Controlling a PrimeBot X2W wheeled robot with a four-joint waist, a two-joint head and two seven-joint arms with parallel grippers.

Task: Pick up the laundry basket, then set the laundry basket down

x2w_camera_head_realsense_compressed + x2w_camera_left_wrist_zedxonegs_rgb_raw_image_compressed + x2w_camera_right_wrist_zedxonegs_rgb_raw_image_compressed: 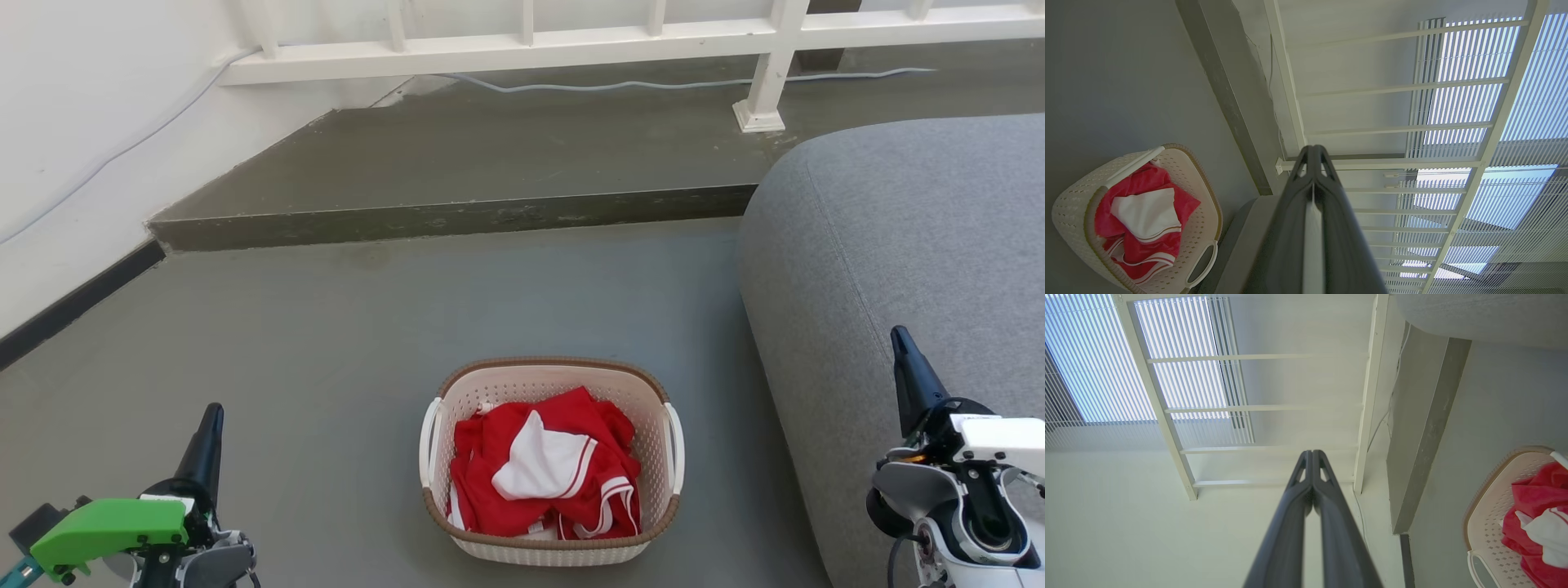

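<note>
The laundry basket [653,445] stands on the grey floor low in the middle of the head view, cream-white and perforated, with a brown rim and a white handle on each side. Red and white clothes [543,469] fill it. My left gripper [211,425] is at the lower left, well apart from the basket, shut with nothing in it. My right gripper [900,343] is at the lower right over the sofa's edge, also shut and empty. The left wrist view has the basket [1198,192] at its lower left and the shut gripper [1312,151]. In the right wrist view the basket [1488,506] lies at the right edge beside the shut gripper [1312,454].
A grey sofa [898,245] rises right of the basket, close to its right handle. A raised concrete step [457,216] crosses the floor behind, with a white railing [522,41] and a cable beyond. A white wall [73,147] runs along the left.
</note>
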